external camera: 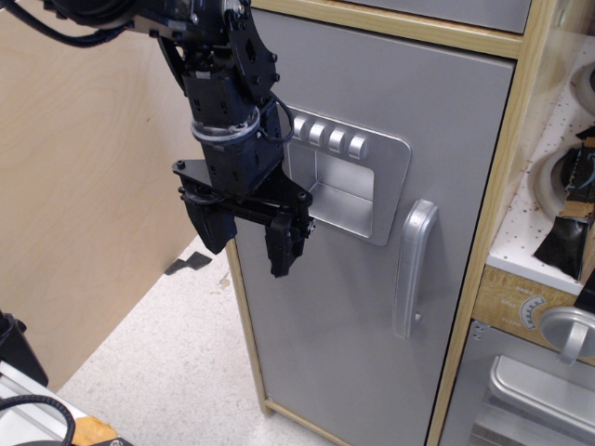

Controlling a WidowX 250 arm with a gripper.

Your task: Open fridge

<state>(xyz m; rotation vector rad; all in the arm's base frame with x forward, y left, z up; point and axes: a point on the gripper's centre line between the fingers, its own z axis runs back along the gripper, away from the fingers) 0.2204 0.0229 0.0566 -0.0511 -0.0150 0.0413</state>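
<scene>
The fridge is a tall light-wood cabinet with a flat grey door (pixel 344 325) that looks closed. Its silver bar handle (pixel 414 268) stands upright on the door's right side. A silver recessed dispenser panel (pixel 349 177) with a row of buttons sits in the upper middle. My black gripper (pixel 246 237) hangs in front of the door's left part, left of the panel and well left of the handle. Its two fingers point down, spread apart, with nothing between them.
A light-wood wall panel (pixel 84 186) stands to the left. The speckled floor (pixel 158 362) lies below. To the right of the fridge are a white counter with round stove burners, a dial (pixel 532 311) and a grey oven door (pixel 530 390).
</scene>
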